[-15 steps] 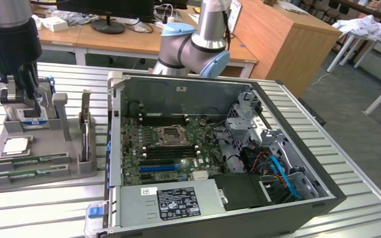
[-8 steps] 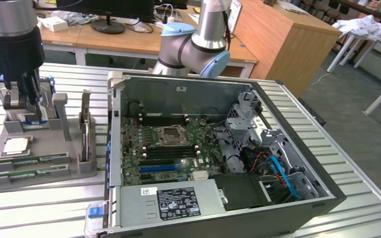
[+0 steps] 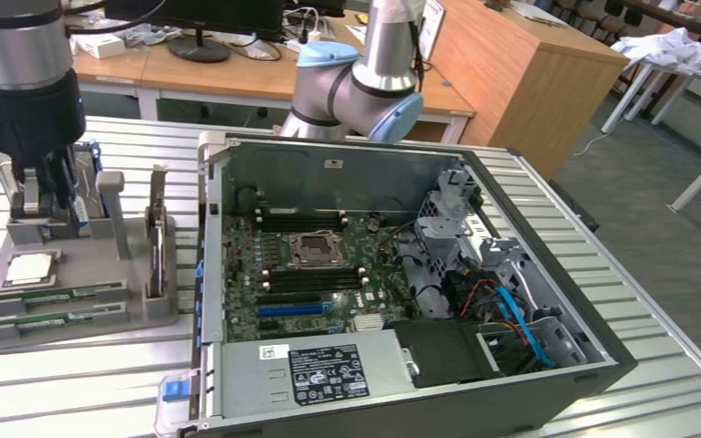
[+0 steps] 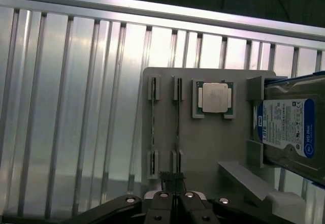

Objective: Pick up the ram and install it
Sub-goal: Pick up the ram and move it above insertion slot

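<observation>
Two green ram sticks (image 3: pixel 58 295) (image 3: pixel 52 319) lie side by side in the grey holder tray (image 3: pixel 143 315) at the exterior view's left. In the wrist view they stand edge-on in their slots as thin dark lines (image 4: pixel 153 125) (image 4: pixel 177 122). My gripper (image 3: pixel 44 214) hangs above the ram side of that tray, away from the hard drive with a blue label (image 4: pixel 289 127). Its fingers (image 4: pixel 161 203) are pressed together with nothing between them, and their tips sit just off the end of one ram stick. The open computer case (image 3: pixel 546 274) shows the motherboard's dark memory slots (image 3: pixel 314 219).
A square silver processor chip (image 4: pixel 213 97) rests in the tray beside the ram. The tray and case stand on a ribbed aluminium table (image 3: pixel 58 401). The arm's base (image 3: pixel 350 91) rises behind the case. Desks and a wooden cabinet (image 3: pixel 509 64) stand beyond.
</observation>
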Controlling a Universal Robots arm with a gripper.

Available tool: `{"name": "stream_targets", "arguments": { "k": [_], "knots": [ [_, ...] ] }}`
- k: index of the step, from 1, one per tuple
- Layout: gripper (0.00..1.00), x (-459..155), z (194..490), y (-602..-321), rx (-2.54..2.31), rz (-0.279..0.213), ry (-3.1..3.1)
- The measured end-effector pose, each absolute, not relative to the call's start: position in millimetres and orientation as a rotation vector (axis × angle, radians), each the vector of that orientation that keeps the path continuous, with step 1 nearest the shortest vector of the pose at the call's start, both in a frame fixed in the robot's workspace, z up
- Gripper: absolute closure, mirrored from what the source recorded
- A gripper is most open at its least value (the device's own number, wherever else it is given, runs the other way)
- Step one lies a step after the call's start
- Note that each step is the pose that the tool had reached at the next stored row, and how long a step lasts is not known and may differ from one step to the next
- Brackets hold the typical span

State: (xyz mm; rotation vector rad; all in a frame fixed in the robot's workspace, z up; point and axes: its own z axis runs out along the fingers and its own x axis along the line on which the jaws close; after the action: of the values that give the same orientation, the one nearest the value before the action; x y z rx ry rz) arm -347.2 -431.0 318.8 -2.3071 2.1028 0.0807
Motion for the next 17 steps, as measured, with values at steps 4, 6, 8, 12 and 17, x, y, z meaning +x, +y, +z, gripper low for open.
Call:
{"name": "stream_targets", "arguments": {
  "k": [4,6,8,12,17],
  "knots": [
    [0.90,-347.2,311.6,-435.5,-2.304,0.081,2.105],
    [0.90,-347.1,307.8,-437.3,-2.303,0.081,2.107],
    [0.90,-347.0,304.2,-438.2,-2.300,0.081,2.110],
    [0.90,-346.2,296.9,-438.9,-2.294,0.080,2.117],
    [0.90,-344.5,287.9,-439.1,-2.282,0.080,2.129]
  ]
}}
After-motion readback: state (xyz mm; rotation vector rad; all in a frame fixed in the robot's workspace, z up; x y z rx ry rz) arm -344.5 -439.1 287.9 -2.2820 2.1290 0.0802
